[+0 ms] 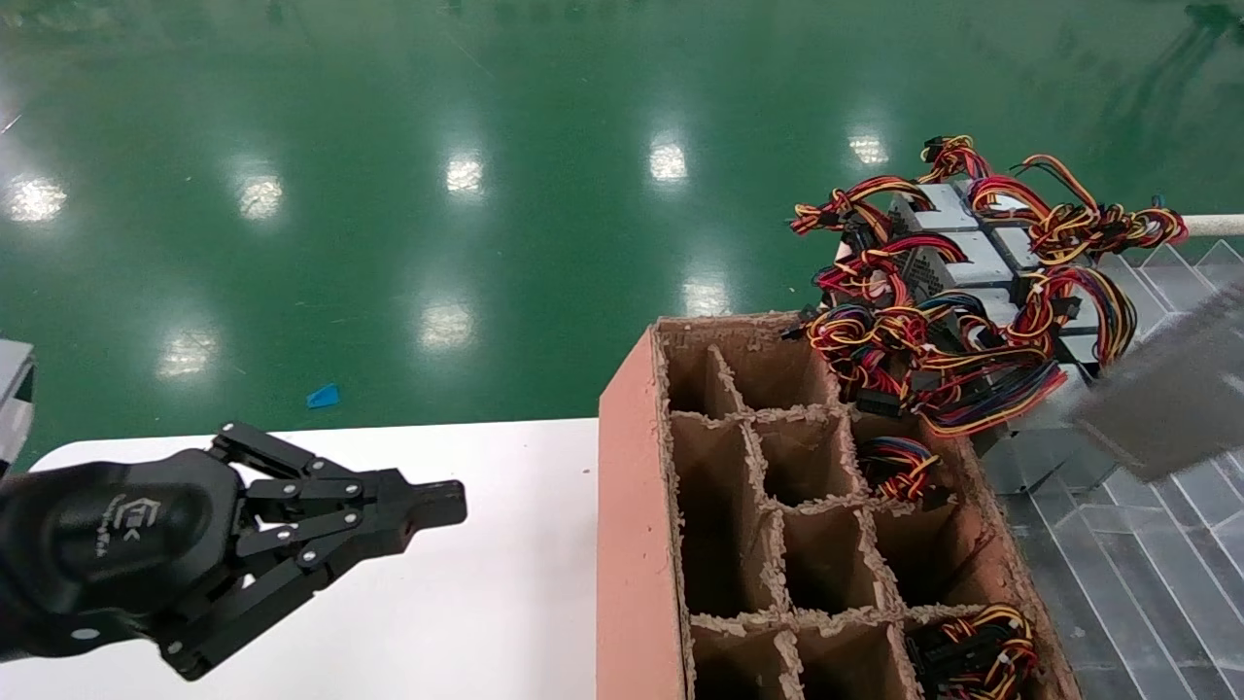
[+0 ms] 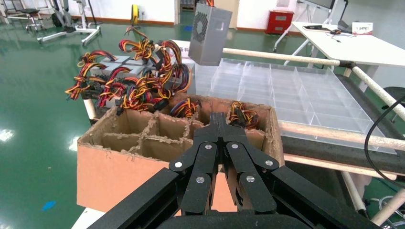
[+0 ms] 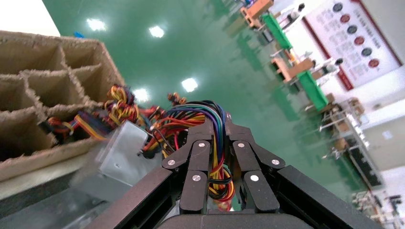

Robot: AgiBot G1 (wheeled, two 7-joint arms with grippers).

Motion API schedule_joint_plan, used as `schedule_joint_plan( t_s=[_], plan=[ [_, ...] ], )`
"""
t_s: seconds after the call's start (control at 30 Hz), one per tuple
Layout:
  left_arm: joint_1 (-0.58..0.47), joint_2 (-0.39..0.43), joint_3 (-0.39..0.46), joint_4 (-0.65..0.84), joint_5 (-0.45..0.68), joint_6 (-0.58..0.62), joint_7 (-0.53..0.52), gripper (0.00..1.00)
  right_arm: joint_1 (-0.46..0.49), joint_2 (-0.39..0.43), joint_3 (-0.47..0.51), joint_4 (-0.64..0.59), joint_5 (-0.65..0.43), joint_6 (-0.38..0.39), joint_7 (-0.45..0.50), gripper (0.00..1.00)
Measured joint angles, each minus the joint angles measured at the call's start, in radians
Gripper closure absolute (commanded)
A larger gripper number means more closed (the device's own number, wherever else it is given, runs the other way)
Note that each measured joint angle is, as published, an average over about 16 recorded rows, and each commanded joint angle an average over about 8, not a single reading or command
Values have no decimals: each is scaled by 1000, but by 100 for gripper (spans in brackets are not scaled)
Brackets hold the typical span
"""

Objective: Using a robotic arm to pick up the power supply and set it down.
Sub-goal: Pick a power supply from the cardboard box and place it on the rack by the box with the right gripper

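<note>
While my left gripper point(image 1: 428, 506) sits parked low over the white table point(image 1: 466, 603), fingers pressed together w/ tips touching, nothing in it, pointing toward the cardboard divider box point(image 1: 632, 506). Left wrist cam confirms: fingertips meet in front of the box's near wall. Right gripper point(image 3: 217, 138) is the one working: right wrist cam shows its fingers pinched on the wire bundle point(image 3: 210, 114) of the power supply point(image 3: 122, 152), red/yellow/blue/black strands running between the two finger stacks. PSU body hangs just off the tips, silver-grey, tilted, clear of any surface afaict. In head cam the same unit point(image 1: 1166, 389) shows at the right edge as a blurred grey slab over the clear plastic tray point(image 1: 1118, 583), just beside the far-right corner of the box; right gripper itself isn't in head cam. Left wrist cam shows it point(image 2: 210, 33) lifted above the tray, vent grille facing the cam. Box cells: mostly bare cardboard; wires visible in one right-column cell point(image 1: 899, 467) and one at the near-right corner point(image 1: 972, 651). Beyond the box, a stack of more power supplies point(image 1: 962, 253) w/ tangled cables spilling onto the box's far rim. Past that, green floor point(image 1: 389, 146) w/ light reflections, small blue scrap point(image 1: 323, 396) on it near the table's far edge.
</note>
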Motion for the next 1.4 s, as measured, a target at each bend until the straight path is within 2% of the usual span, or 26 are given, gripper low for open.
schedule_joint_plan(
  t_s=[0.4, 0.9, 1.4],
  plan=[
    [0, 0, 0, 0, 0, 0, 0, 100, -64, 8, -74, -38, -9, 16, 6, 100],
    [0, 0, 0, 0, 0, 0, 0, 100, -134, -40, -142, -14, -20, 102, 9, 100],
    [0, 0, 0, 0, 0, 0, 0, 100, -176, -79, -171, 30, 20, 169, 16, 100]
  ],
)
